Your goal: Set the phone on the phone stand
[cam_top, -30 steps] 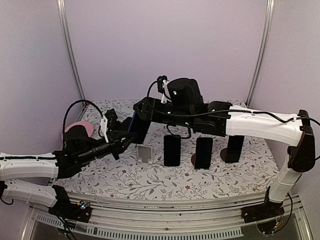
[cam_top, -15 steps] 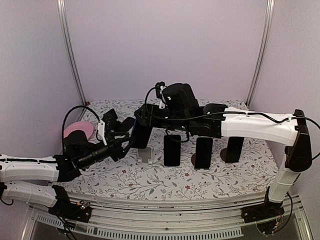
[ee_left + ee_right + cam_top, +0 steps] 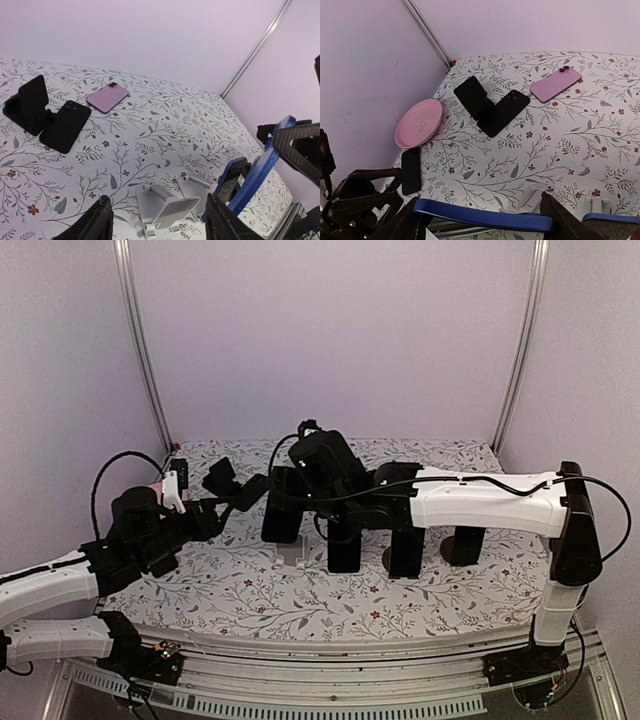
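From above, the right gripper (image 3: 287,490) holds the phone (image 3: 280,522) on end, clamped across its width, right over the white phone stand (image 3: 290,554) on the table (image 3: 230,595). The left gripper (image 3: 238,488) sits off to the left, jaws wide and empty, apart from the phone. I judge the step in hand to be lowering the phone onto the stand.

In the left wrist view, the phone's blue edge slants up just right of the stand. The stand's ledge is bare, and I cannot tell whether the two touch.

In the right wrist view, the blue edge spans between the fingers (image 3: 563,220), with the stand just beyond. The next move calls for seating the bottom edge on the ledge, leaning the phone back, then opening.
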`<state>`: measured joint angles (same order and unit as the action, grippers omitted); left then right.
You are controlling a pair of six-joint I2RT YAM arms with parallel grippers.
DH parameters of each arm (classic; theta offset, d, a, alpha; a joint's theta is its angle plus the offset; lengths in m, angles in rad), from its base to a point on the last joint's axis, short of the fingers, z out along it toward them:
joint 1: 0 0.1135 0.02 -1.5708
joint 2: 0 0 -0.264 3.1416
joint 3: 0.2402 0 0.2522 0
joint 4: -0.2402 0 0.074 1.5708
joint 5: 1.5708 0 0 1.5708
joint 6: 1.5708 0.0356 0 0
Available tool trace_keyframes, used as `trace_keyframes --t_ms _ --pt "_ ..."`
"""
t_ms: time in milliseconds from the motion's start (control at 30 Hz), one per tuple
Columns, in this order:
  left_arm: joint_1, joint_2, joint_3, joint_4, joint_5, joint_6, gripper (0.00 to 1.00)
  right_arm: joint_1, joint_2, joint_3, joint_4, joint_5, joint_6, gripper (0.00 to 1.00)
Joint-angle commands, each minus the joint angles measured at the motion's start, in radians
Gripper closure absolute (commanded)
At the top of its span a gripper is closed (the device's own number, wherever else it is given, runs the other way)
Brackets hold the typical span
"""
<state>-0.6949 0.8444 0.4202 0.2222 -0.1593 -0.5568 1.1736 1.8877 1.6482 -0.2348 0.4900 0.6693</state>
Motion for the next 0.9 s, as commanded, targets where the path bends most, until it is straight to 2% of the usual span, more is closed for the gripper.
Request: trace_keyframes --t_ms 0,333,867 --pt "0.105 -0.002 0.0 -0.124 0.117 -0.092 0.37 0.019 0.043 0.063 0.0 0.114 -0.003 0.67" --pt "0.203 0.005 -0.047 -0.119 0.261 -0.098 0.39 0.053 0.165 0.141 -0.042 0.275 0.005 0.67" --pt "0.244 0.013 -0.053 -0.104 0.305 -0.093 0.41 0.089 0.265 0.158 -0.022 0.403 0.003 0.68"
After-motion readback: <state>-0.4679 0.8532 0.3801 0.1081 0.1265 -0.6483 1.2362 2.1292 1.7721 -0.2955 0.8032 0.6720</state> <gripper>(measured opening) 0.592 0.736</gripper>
